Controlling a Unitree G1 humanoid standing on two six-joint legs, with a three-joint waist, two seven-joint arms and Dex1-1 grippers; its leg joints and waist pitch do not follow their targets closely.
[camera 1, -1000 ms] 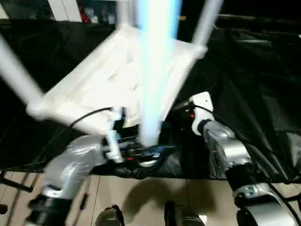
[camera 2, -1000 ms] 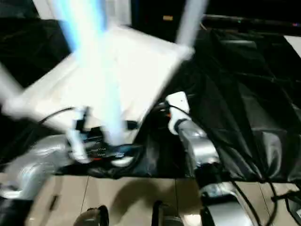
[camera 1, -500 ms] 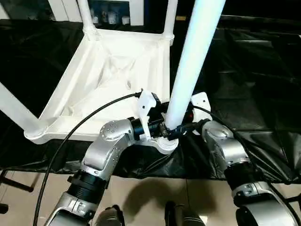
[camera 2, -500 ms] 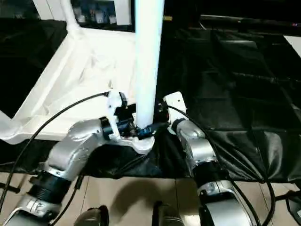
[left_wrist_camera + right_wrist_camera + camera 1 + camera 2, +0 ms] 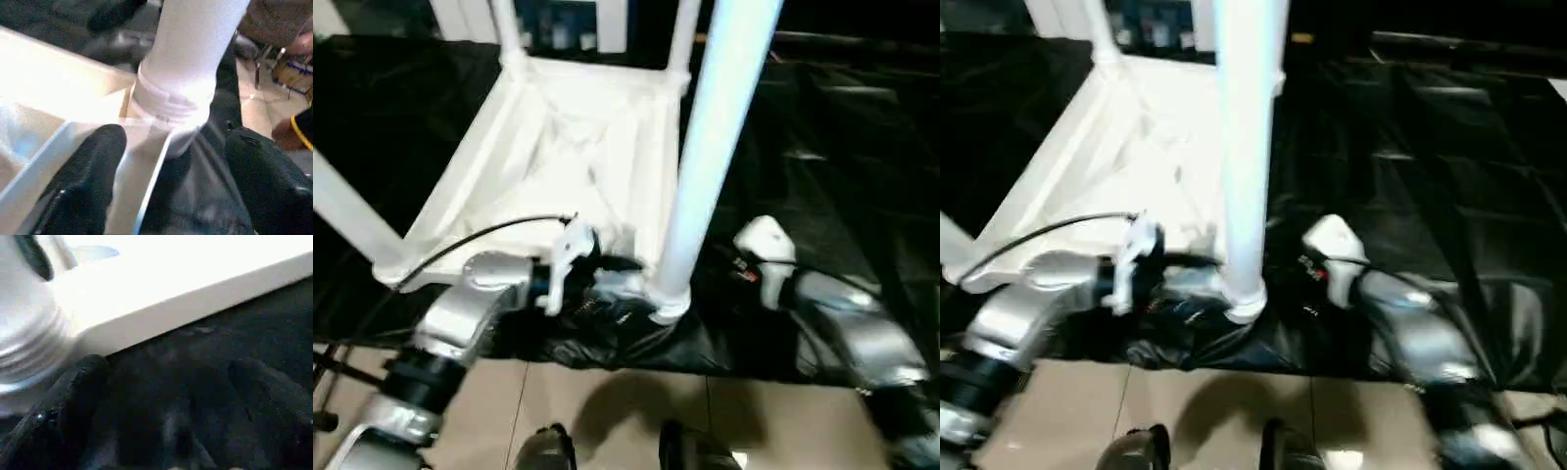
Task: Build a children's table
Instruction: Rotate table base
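Inspector: Table [image 5: 558, 166] lies upside down on the black sheet [image 5: 822, 147]. Near leg [image 5: 705, 166] stands in its corner socket [image 5: 668, 305]; left gripper [image 5: 171, 196] and right gripper [image 5: 161, 426] gape beside it, grasping nothing.

Foreman: Step?

Inspector: Legs apparently all fitted. Next, probably check seating, then turn it upright.

Left arm [image 5: 460, 313] reaches forward and inward, forearm bent across the body, wrist turned toward the centre. Left gripper [image 5: 171, 166] shows both black fingers [image 5: 90, 171] spread apart, nothing clamped between them. Right arm [image 5: 852, 328] extends forward on the right side. Right gripper [image 5: 166, 421] has its two fingers [image 5: 63, 401] standing wide apart, holding nothing.
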